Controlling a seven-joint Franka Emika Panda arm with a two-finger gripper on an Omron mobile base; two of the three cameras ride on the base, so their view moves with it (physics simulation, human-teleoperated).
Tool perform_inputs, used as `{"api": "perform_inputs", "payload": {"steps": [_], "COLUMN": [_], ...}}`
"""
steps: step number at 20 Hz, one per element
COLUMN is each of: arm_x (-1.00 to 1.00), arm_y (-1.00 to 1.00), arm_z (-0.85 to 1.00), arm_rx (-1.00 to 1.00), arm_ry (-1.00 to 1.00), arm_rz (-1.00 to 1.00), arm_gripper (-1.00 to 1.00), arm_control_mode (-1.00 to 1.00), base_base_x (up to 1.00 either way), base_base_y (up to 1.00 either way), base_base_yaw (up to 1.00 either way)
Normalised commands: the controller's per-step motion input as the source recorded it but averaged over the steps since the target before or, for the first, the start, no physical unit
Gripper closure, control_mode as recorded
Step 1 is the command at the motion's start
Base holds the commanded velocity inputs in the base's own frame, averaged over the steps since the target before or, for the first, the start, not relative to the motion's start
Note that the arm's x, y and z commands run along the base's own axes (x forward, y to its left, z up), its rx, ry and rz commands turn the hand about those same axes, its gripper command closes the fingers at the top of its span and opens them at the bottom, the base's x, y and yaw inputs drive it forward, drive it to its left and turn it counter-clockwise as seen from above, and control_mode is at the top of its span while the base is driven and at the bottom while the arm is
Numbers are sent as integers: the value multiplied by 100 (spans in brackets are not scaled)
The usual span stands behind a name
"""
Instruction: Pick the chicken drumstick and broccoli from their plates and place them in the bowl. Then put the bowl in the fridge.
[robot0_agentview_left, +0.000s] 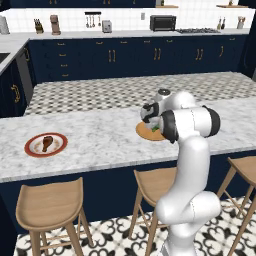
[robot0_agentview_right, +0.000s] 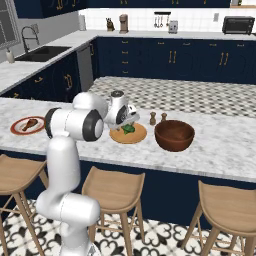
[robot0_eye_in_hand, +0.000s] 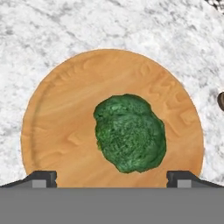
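Note:
The dark green broccoli (robot0_eye_in_hand: 130, 133) lies a little right of centre on the tan plate (robot0_eye_in_hand: 57, 131). My gripper (robot0_eye_in_hand: 113, 179) hangs open just above it, one fingertip on each side of the floret, holding nothing. From the base, the gripper (robot0_agentview_right: 128, 120) sits over the broccoli (robot0_agentview_right: 129, 129) and tan plate (robot0_agentview_right: 136, 136), with the reddish-brown bowl (robot0_agentview_right: 174, 135) to their right. Far to the left, the chicken drumstick (robot0_agentview_left: 47, 143) rests on the red-rimmed plate (robot0_agentview_left: 30, 150). The fridge is out of view.
Two small shakers (robot0_agentview_right: 158, 118) stand behind the tan plate and bowl. Wooden stools (robot0_agentview_left: 50, 205) line the near side of the marble island (robot0_agentview_left: 100, 135). A sink (robot0_agentview_right: 42, 52) sits in the far left counter.

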Motion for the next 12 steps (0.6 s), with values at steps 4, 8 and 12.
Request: {"api": "perform_inputs", "payload": {"steps": [4,8,12], "arm_x": [33,38,28], "arm_y": [-8,-4,0], "arm_z": [-27,-22,-20], "arm_rx": [0,0,0], "arm_ry": [0,0,0], "arm_rz": [8,7,3], "arm_gripper": [-100,-100,-100], "arm_control_mode": [-100,-100,-100], "base_base_x": [0,0,0], "base_base_y": [0,0,0], "base_base_yaw": [0,0,0]}}
